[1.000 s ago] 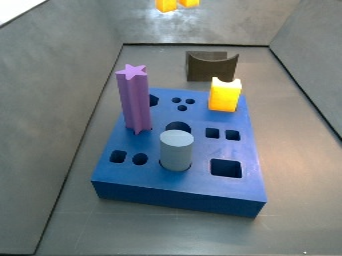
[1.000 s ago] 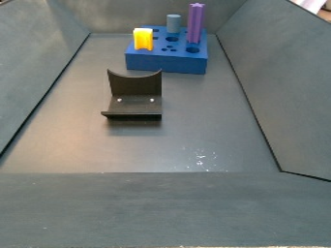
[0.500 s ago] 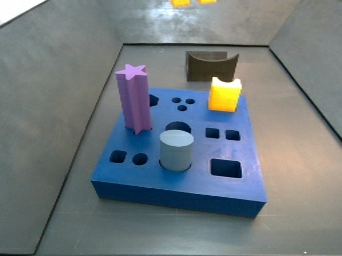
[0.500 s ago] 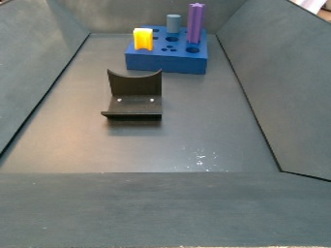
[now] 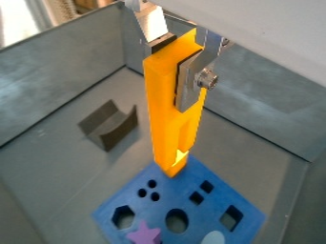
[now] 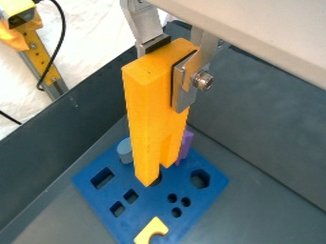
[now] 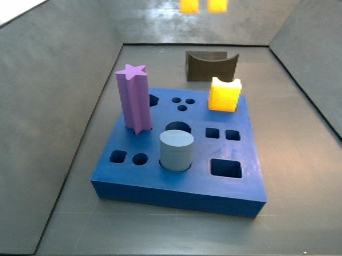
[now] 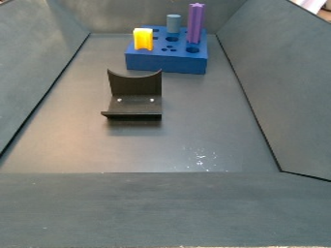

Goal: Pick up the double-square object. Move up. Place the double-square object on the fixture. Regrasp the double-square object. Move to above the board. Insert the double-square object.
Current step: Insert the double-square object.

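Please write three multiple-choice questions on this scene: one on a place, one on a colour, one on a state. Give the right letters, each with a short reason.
1. Where is the long orange-yellow double-square bar?
A. on the dark fixture
B. in the gripper, high above the blue board
C. inside a board hole

2. What colour is the tall star-topped post?
A. purple
B. green
C. red

3. How is the dark L-shaped fixture?
A. holding the bar
B. empty
C. on the board

Answers: B, both wrist views show the gripper with jaws shut on the bar above the thick blue board with many holes; A, purple in a side view; B, nothing lies on it.
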Motion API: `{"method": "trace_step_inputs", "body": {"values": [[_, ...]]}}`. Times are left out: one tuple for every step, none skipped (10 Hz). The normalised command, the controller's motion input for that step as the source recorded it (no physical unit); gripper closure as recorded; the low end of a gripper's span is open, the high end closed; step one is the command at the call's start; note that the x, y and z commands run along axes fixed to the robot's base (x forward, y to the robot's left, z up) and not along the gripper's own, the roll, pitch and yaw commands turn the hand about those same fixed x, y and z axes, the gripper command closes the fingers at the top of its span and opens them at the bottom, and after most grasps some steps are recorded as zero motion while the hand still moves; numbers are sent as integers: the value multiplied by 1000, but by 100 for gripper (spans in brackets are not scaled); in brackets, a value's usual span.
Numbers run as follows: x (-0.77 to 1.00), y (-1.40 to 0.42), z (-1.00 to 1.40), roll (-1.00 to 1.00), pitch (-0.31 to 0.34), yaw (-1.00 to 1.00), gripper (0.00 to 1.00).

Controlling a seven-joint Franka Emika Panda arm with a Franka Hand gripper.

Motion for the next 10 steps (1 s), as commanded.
{"method": "trace_step_inputs", "body": {"values": [[817, -411, -789, 0, 0, -69, 100], [920, -240, -974, -1, 0, -94, 100], [963, -169, -983, -11, 0, -77, 100], [1000, -77, -977, -37, 10, -9, 100], [1000, -37, -911, -47, 51, 0, 100], [920, -14, -880, -34, 156, 191, 100], [369, 0, -363, -113, 206, 120, 100], [0, -9, 0, 24, 0, 0, 100], [-20, 0, -420, 180, 0, 0, 100], [611, -189, -823, 170, 24, -329, 100]]}}
